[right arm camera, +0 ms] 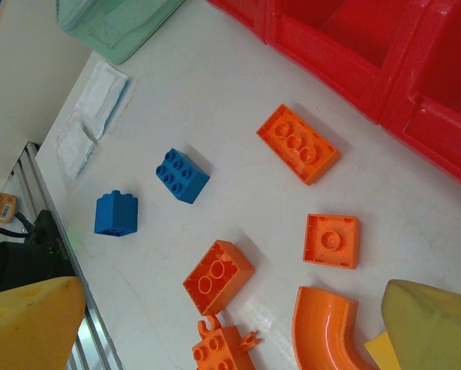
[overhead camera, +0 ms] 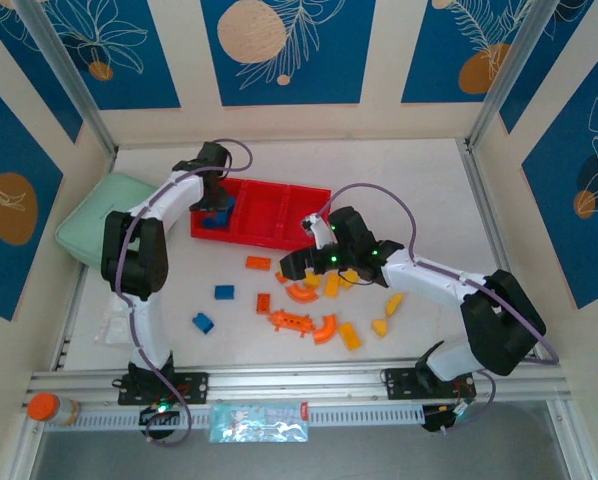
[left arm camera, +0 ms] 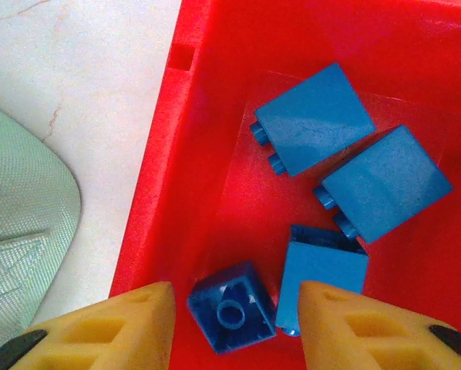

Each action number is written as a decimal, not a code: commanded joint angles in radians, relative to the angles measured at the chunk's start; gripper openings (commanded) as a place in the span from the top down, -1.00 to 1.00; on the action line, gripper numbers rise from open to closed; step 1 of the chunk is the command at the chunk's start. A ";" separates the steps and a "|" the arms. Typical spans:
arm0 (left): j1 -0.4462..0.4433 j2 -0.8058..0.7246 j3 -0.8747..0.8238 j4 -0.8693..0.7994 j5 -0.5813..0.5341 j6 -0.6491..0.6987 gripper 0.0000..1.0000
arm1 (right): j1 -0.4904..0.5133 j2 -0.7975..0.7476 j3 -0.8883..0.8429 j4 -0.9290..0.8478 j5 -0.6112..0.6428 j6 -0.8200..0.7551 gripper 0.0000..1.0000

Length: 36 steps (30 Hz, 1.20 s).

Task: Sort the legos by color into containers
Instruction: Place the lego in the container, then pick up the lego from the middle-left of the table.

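While both arms shared one table [overhead camera: 419,180], the risks were mostly crowding. The red tray [overhead camera: 279,212] sat at the back, left of centre, with the mint case [overhead camera: 91,228] near its left end; a wide swing of the left arm could clip either and shift the tray. The left gripper [left arm camera: 234,297] hung spread over the tray's left compartment, holding nothing. A small blue brick [left arm camera: 232,307] lay on the floor between its fingertips with a gap on each side, next to three larger blue bricks [left arm camera: 315,119]. A crooked lift could snag that brick or the wall. The right gripper [right arm camera: 230,297] was spread wide and empty, well above the loose pile. The orange pieces lay close together, with a yellow piece [overhead camera: 350,337] among them, so closing down there could pinch two or scatter neighbours. A mixed grab would land in the wrong compartment.
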 commanded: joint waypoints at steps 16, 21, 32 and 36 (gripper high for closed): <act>-0.040 -0.331 -0.177 -0.034 0.241 -0.063 0.08 | -0.010 -0.052 0.045 -0.104 -0.028 -0.007 -0.98; -0.095 -0.477 -0.374 -0.002 0.268 -0.106 0.02 | 0.014 -0.057 0.001 -0.104 -0.014 0.007 -0.98; -0.260 -0.657 -0.695 0.050 0.244 -0.251 -0.15 | 0.090 -0.071 -0.111 -0.054 0.043 0.065 -0.98; -0.291 -0.666 -0.764 0.052 0.214 -0.285 -0.25 | 0.124 -0.063 -0.154 0.005 0.048 0.099 -0.98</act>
